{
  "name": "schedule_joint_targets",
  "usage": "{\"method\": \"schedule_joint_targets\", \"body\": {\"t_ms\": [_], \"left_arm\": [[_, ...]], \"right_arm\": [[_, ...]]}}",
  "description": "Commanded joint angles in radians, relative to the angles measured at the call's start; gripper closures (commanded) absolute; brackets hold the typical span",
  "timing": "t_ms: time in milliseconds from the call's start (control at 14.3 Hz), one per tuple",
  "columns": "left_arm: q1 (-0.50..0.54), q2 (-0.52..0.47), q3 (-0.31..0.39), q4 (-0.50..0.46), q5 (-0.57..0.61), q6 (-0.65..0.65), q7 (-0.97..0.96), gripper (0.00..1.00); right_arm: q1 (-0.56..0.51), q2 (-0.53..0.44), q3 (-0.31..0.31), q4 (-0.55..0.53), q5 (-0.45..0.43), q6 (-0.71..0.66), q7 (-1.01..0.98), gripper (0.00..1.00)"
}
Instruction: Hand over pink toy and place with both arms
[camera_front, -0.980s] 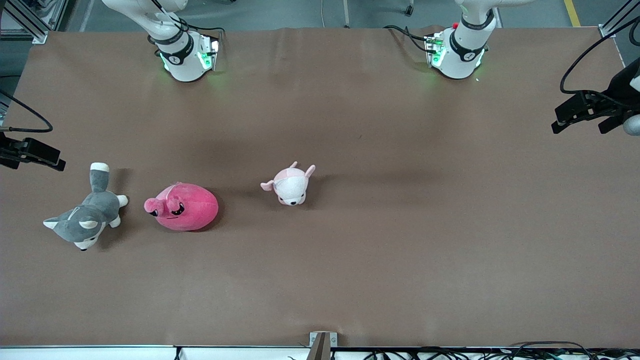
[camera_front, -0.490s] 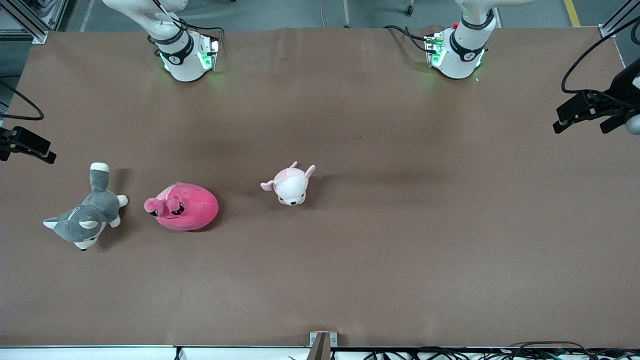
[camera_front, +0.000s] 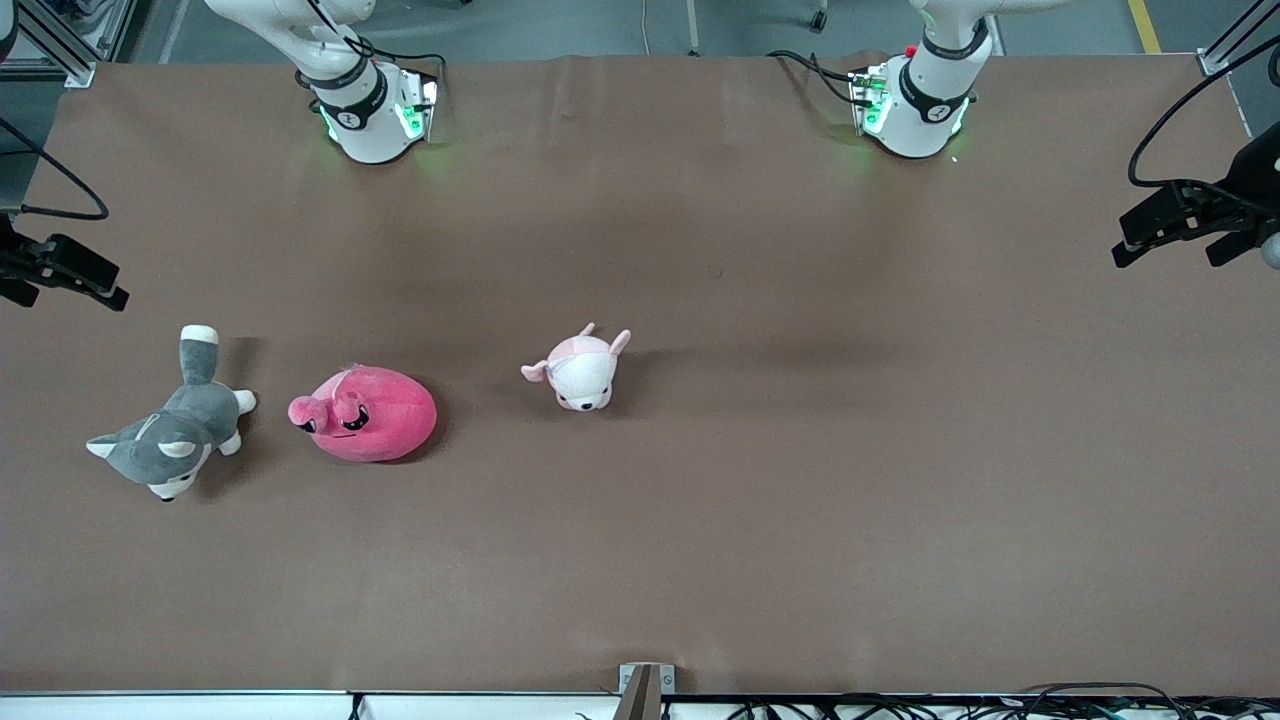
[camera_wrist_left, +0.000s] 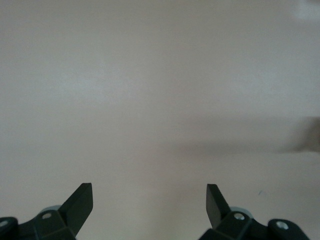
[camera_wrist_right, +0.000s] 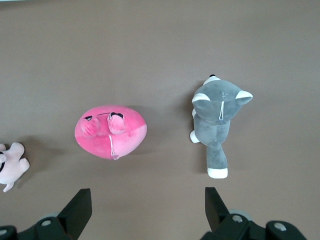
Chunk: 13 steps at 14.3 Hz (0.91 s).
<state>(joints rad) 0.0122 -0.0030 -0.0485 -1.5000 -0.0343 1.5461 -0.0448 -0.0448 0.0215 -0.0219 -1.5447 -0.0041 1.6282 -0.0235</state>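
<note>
The pink toy (camera_front: 365, 412) (camera_wrist_right: 111, 132), a round hot-pink plush with black eyes, lies on the brown table (camera_front: 800, 480) toward the right arm's end. My right gripper (camera_front: 100, 285) (camera_wrist_right: 148, 200) hangs open and empty high over that end's edge, off to the side of the toy, and its wrist view looks down on it. At the left arm's end my left gripper (camera_front: 1168, 255) (camera_wrist_left: 149, 195) is open and empty over bare table. Neither gripper touches anything.
A grey-and-white husky plush (camera_front: 165, 440) (camera_wrist_right: 217, 112) lies beside the pink toy, closer to the right arm's end. A small pale pink-and-white puppy plush (camera_front: 580, 368) (camera_wrist_right: 10, 167) sits toward the table's middle. The arm bases (camera_front: 370, 110) (camera_front: 915, 100) stand along the table's edge farthest from the front camera.
The right gripper has drifted a little at its end of the table, and the left gripper has shifted slightly outward. The toys have not moved.
</note>
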Motion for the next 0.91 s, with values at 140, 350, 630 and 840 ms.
{"method": "schedule_joint_targets", "body": {"t_ms": [140,350,630,840], "left_arm": [[-0.003,-0.002,0.003,0.015,0.008,-0.014,0.014,0.00],[-0.003,-0.002,0.003,0.015,0.008,-0.014,0.014,0.00],[-0.003,-0.002,0.003,0.015,0.008,-0.014,0.006,0.00],[-0.003,0.000,0.003,0.015,0.008,-0.014,0.002,0.00]], "right_arm": [[-0.007,-0.043,0.004,-0.066,-0.002,0.025,-0.032,0.00],[-0.007,-0.041,0.004,-0.066,-0.002,0.024,-0.041,0.00],[-0.006,-0.041,0.004,-0.074,-0.010,0.025,-0.042,0.00],[-0.006,-0.041,0.004,-0.074,-0.011,0.022,-0.042,0.00]]}}
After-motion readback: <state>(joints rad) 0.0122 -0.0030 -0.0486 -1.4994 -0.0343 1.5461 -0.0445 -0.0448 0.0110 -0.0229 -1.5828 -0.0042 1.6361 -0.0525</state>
